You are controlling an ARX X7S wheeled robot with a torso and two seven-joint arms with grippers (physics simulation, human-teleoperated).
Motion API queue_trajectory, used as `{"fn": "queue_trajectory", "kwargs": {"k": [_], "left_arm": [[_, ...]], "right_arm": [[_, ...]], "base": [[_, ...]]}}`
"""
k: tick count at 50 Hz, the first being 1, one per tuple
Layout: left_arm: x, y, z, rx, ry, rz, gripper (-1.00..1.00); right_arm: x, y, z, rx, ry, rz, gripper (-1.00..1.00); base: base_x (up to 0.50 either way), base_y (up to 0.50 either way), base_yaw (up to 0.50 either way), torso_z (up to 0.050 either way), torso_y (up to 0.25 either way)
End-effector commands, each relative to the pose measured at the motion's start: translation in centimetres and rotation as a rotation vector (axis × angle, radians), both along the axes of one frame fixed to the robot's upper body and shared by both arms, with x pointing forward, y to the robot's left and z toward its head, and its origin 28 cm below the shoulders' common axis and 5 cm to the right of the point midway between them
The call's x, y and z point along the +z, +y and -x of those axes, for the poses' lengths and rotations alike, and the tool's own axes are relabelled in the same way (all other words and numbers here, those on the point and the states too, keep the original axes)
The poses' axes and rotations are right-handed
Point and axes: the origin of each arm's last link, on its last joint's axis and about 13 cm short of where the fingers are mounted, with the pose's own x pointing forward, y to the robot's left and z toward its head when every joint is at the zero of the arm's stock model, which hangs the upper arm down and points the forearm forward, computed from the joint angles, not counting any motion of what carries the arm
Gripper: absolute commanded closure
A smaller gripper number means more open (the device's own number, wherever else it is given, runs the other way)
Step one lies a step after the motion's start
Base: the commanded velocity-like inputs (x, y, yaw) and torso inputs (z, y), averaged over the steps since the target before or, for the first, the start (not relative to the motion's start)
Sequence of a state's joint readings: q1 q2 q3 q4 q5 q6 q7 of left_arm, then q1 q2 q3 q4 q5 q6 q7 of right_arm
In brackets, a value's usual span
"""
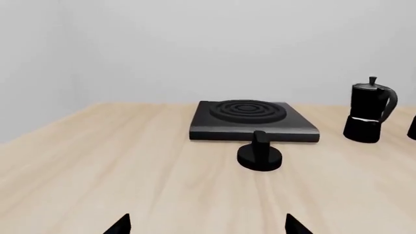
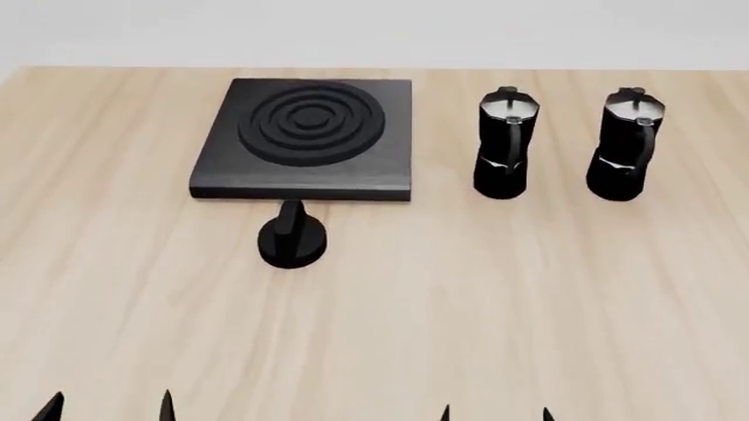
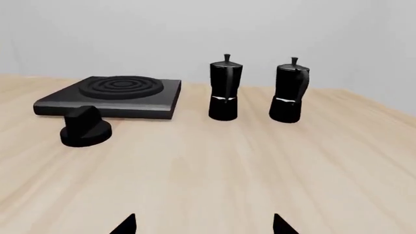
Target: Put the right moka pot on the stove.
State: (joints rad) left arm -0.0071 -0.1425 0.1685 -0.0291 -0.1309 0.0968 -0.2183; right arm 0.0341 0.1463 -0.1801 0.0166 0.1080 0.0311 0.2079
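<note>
Right of the stove (image 2: 304, 140), the right moka pot (image 2: 623, 145) is standing upright; both grippers, left (image 2: 108, 409) and right (image 2: 496, 414), are hanging released, empty.

Two moka pots (image 2: 506, 142) (image 2: 630, 145), one stove (image 2: 305, 140), one knob (image 2: 291, 236), one table (image 2: 468, 307)

Black, pointed fingertips (image 2: 167, 403) on both grippers

Pale smooth wood-grain table (image 2: 492, 298); matt black stove (image 2: 307, 145); glossy black right moka pot (image 2: 624, 145) with shiny lid.
</note>
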Motion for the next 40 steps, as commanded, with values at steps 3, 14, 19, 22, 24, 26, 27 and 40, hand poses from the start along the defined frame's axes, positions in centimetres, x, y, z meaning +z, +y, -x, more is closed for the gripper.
{"fn": "queue_trajectory", "kwargs": {"k": [3,14,19,22,24,26,27,40], "left_arm": [[-0.07,0.01,-0.02,0.002,-0.002,0.002,-1.0],[-0.05,0.02,0.03,0.003,-0.007,0.005,-1.0],[-0.02,0.01,0.02,0.002,-0.005,0.005,-1.0],[0.06,0.02,0.0,0.002,-0.004,0.006,-1.0],[-0.12,0.02,0.03,0.002,-0.005,0.005,-1.0],[-0.06,0.03,0.0,0.003,-0.004,0.007,-1.0],[0.06,0.02,0.01,0.003,-0.004,0.007,-1.0],[0.08,0.03,0.01,0.001,-0.006,0.007,-1.0]], "right_arm": [[-0.09,-0.03,-0.06,-0.002,0.002,0.0,-1.0],[-0.2,-0.04,-0.07,-0.001,0.004,0.001,-1.0],[-0.17,-0.05,-0.07,-0.001,0.002,0.001,-1.0],[-0.16,-0.04,-0.09,0.0,0.003,0.001,-1.0],[-0.24,-0.06,-0.06,0.0,0.002,-0.001,-1.0],[-0.15,-0.07,-0.03,-0.002,0.002,-0.001,-1.0],[-0.12,-0.07,-0.01,-0.001,0.002,-0.002,-1.0],[-0.15,-0.14,-0.09,-0.006,0.004,-0.008,-1.0]], "base": [[0.21,0.03,0.0,0.0,0.0],[0.21,0.03,0.0,0.0,0.0],[0.21,0.03,0.0,0.0,0.0],[0.21,0.03,0.0,0.0,0.0],[0.21,0.03,0.0,0.0,0.0],[0.21,0.03,0.0,0.0,0.0],[0.21,0.03,0.0,0.0,0.0],[0.21,0.01,0.0,0.0,0.0]]}}
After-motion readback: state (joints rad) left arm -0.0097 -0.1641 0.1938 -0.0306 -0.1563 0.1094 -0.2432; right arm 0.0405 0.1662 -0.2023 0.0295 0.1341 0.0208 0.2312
